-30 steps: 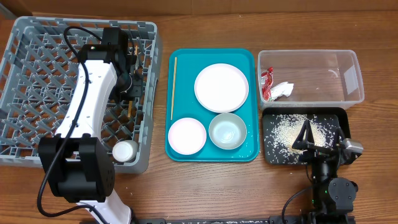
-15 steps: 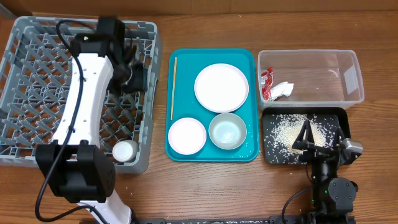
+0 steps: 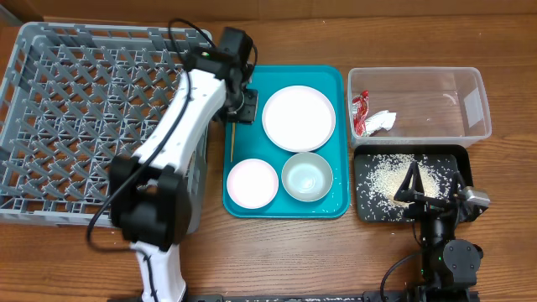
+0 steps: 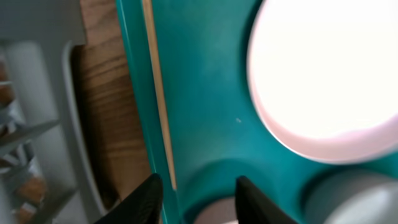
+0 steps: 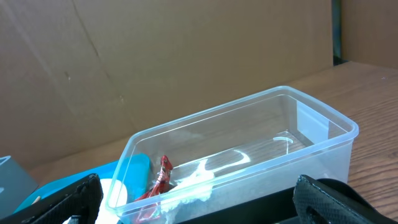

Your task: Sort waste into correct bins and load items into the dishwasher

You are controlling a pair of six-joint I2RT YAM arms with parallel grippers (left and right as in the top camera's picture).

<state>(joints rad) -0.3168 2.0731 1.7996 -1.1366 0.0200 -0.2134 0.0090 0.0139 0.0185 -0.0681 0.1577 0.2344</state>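
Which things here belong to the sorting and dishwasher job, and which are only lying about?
Job: plate, small white bowl, green-rimmed bowl, chopstick, red wrapper, tissue, rice grains, clear tub, black tray, dish rack.
Lying about: teal tray under the dishes, cardboard wall.

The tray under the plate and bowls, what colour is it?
The tray is teal, clearest in the overhead view.

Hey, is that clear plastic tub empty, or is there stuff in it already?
Not empty. The clear tub holds a red wrapper and a crumpled white tissue at its left end.
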